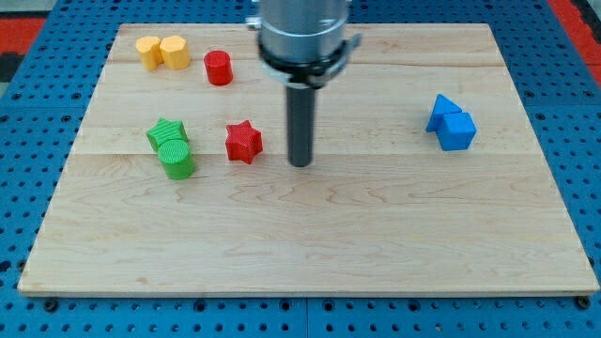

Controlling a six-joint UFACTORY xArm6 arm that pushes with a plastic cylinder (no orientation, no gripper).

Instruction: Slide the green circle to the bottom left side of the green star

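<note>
Your green circle (177, 159), a ribbed plastic cylinder, sits near the left edge of the pale wooden table (310, 244), touching the green plastic star (166, 134) on the star's bottom side and a shade toward the right. Judged from that, the task is nearly met but not quite: the circle wants to end lower-left of the star, not straight below it.

My tip (300, 164), the lower end of the dark rod, stands near the middle of the table, just right of the red plastic star (243, 142) and well apart from both green blocks. This end effector has no jaws to open or clench; it grasps nothing and touches no block.

To do the step well, you should bring my tip round below the red star so as not to knock it, then arrive on the circle's right side, slightly toward the top. A short, slow push leftward and a little toward the bottom edge should roll the circle round the star's lower corner. Keep the stroke brief, because the two greens touch and a hard shove would likely drag the star along.

The yellow blocks (161, 51), red cylinder (218, 68) and blue blocks (451, 124) lie clear of that path.
</note>
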